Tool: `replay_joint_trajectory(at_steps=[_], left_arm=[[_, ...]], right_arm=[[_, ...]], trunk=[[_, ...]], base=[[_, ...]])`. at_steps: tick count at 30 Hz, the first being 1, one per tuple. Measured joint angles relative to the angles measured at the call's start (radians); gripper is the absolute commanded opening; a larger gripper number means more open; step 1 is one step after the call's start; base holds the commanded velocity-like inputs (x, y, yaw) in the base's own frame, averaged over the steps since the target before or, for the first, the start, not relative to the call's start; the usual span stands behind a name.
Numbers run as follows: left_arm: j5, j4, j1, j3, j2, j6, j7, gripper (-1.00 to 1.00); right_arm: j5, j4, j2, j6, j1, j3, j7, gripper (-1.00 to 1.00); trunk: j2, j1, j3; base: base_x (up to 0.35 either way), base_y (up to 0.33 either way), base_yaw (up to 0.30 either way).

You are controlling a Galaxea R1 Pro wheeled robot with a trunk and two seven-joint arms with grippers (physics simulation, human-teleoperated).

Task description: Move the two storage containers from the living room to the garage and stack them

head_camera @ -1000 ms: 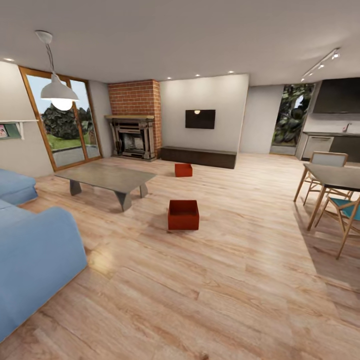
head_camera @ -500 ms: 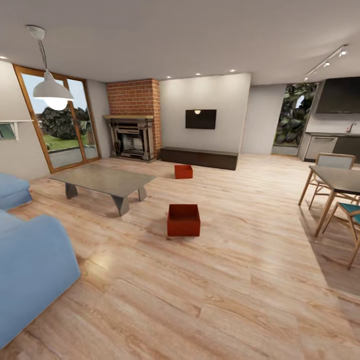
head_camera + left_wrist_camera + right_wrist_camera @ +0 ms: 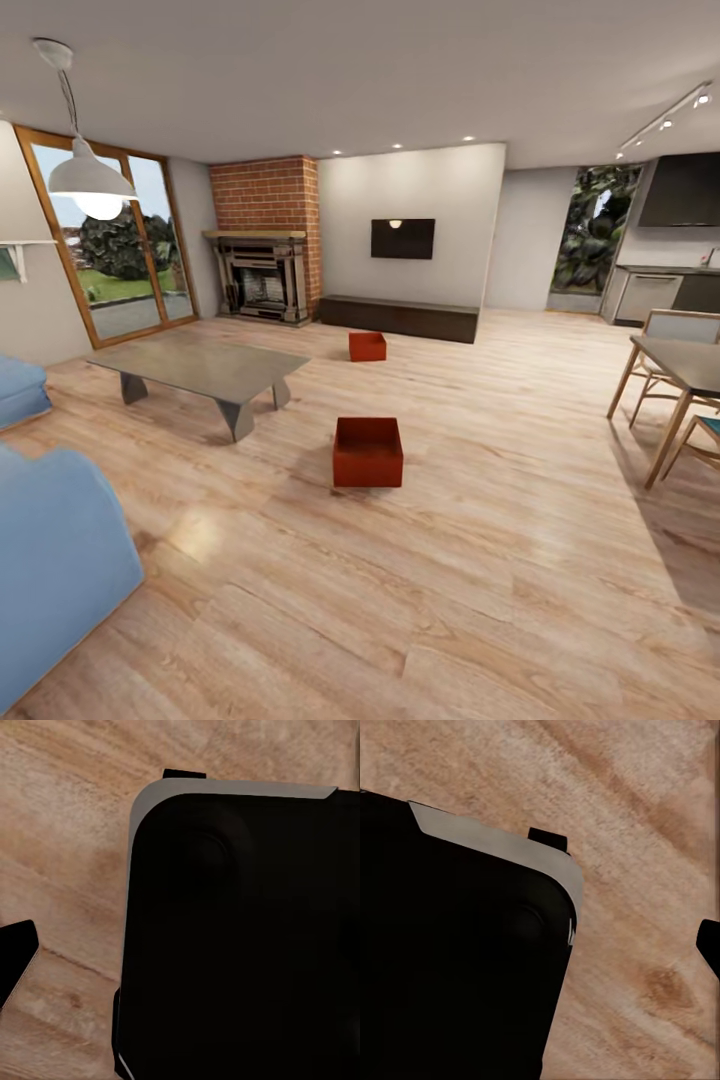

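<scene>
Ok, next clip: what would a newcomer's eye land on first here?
Most likely the two orange-red storage containers on the light wood floor: the nearer container sits mid-room, just right of the grey coffee table, and the farther container rests in front of the low dark TV bench. After that, the brick fireplace on the back wall and the blue sofa at near left.

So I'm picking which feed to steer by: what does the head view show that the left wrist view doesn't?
Head view alone: both storage containers, the nearer container and the farther container, standing apart on the floor, plus the low table, blue sofa, brick fireplace and TV. Left wrist view alone: a close dark robot body panel with a pale edge. Shared: the light wood plank floor.
</scene>
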Motion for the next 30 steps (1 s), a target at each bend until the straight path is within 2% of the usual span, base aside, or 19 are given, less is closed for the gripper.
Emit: replay_joint_trajectory(at_steps=[30], left_arm=[[0.0,0.0,0.0,0.001,0.0,0.0,0.0,1.0]], right_arm=[[0.008,0.0,-0.001,0.0,0.0,0.01,-0.004,1.0]], trunk=[[0.0,0.0,0.0]], base=[[0.321,0.0,0.0]])
